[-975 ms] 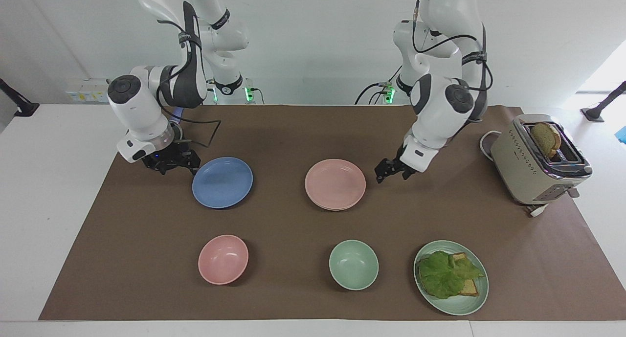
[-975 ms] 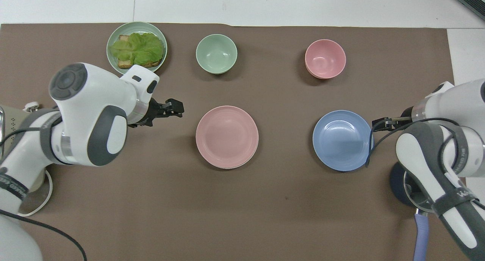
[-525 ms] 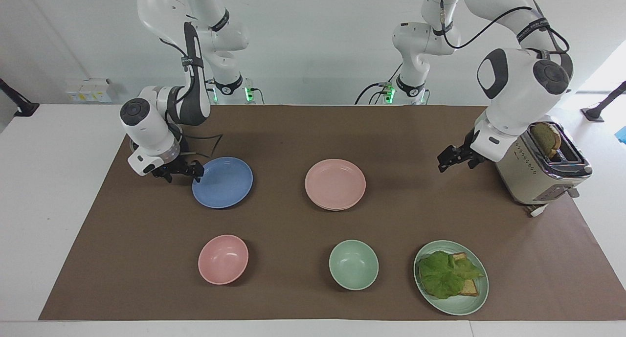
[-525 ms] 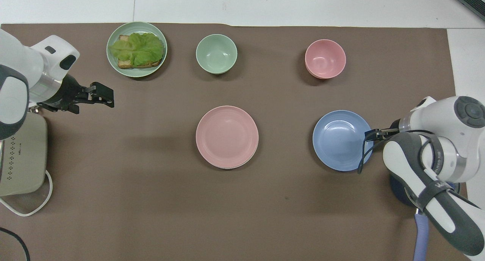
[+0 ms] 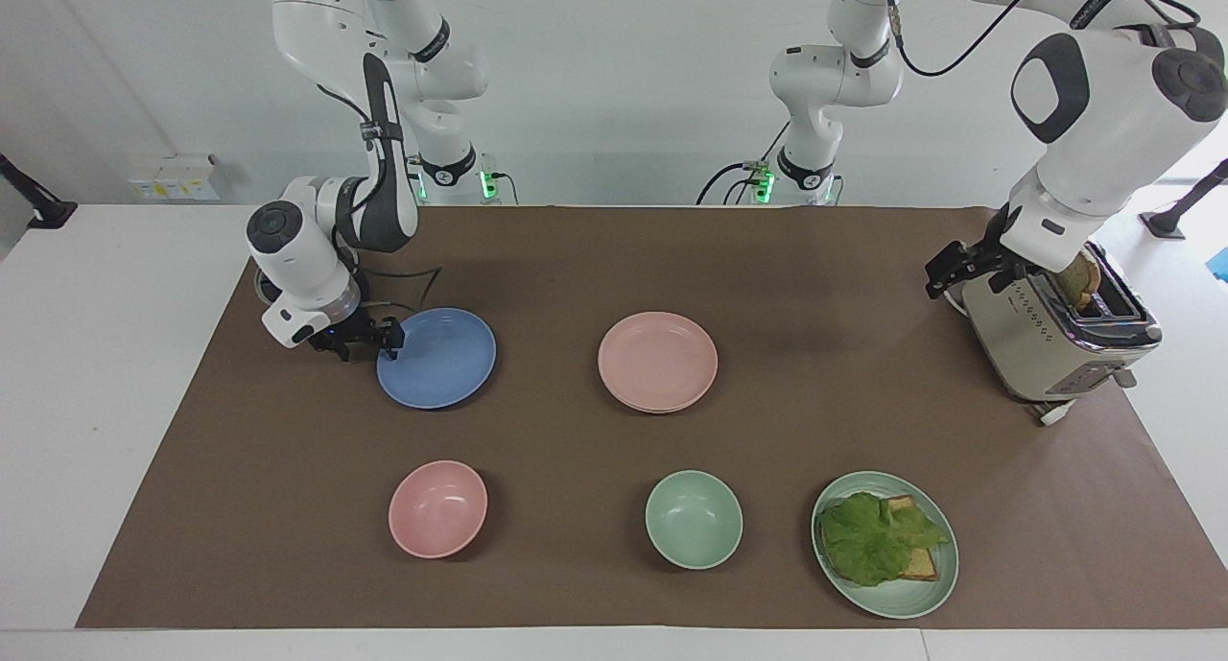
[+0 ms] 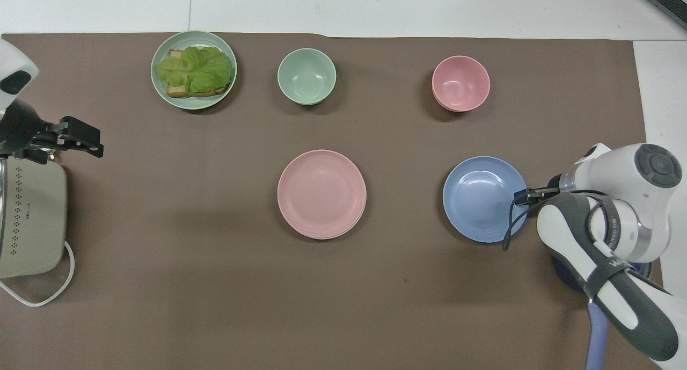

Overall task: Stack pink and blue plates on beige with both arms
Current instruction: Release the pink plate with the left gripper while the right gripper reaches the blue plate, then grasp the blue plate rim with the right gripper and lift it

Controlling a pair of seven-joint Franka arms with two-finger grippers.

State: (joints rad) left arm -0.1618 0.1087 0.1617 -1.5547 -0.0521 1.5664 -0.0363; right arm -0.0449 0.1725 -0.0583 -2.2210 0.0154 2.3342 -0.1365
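Your right gripper sits low at the rim of the blue plate, on the edge toward the right arm's end of the bench. The jaws straddle that rim, but you can't tell from either view whether they've clamped it. The blue plate lies flat on the brown mat.

Your left gripper hangs in the air over the mat beside the beige toaster, at the left arm's end; jaws wide, nothing in them. A bread slice stands in the toaster slot.

The pink plate is mid-mat, well apart from the blue one. A pale edge shows under its rim, so it looks stacked on another plate, colour unclear.

Along the mat edge farthest from the robots: pink bowl, green bowl, green plate with lettuce over bread.
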